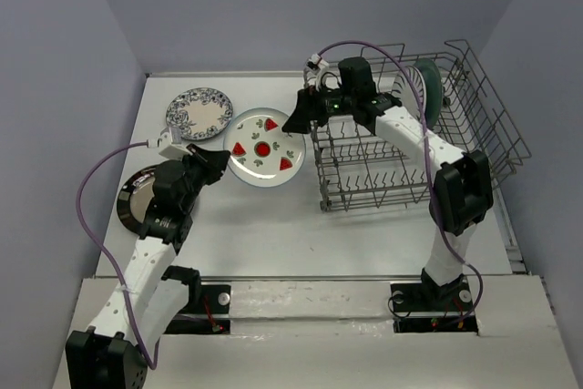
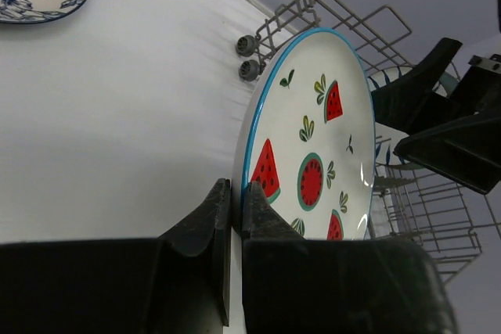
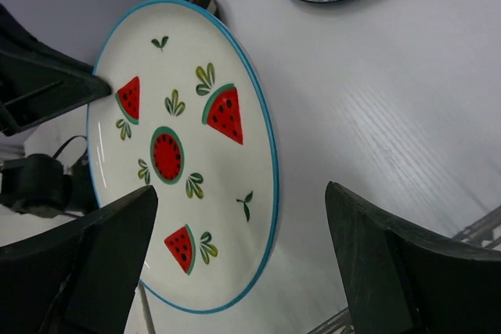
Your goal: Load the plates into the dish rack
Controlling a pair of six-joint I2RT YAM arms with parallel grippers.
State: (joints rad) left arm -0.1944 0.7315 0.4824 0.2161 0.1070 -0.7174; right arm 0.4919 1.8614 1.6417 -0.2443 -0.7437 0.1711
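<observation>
Left gripper [image 1: 222, 160] pinches the watermelon plate [image 1: 264, 148] (right gripper [image 1: 297, 121] nearby)

Your left arm [image 1: 150, 243] reaches up from lower left of the top view, left fingers [image 2: 207, 224] pinched tight on the watermelon plate [image 2: 313, 154] rim. Right arm [image 1: 428, 148] folds back toward upper centre, right fingers [image 3: 102, 248] spread wide, gripping nothing.

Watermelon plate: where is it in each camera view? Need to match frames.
Top external: watermelon plate mid-table, left of the rack.
Left wrist: right of centre, rim pinched in the left claw.
Right wrist: left of centre, filling much of the frame.
Shared landmark: floral plate, top-left in left wrist, top edge in right wrist.
</observation>
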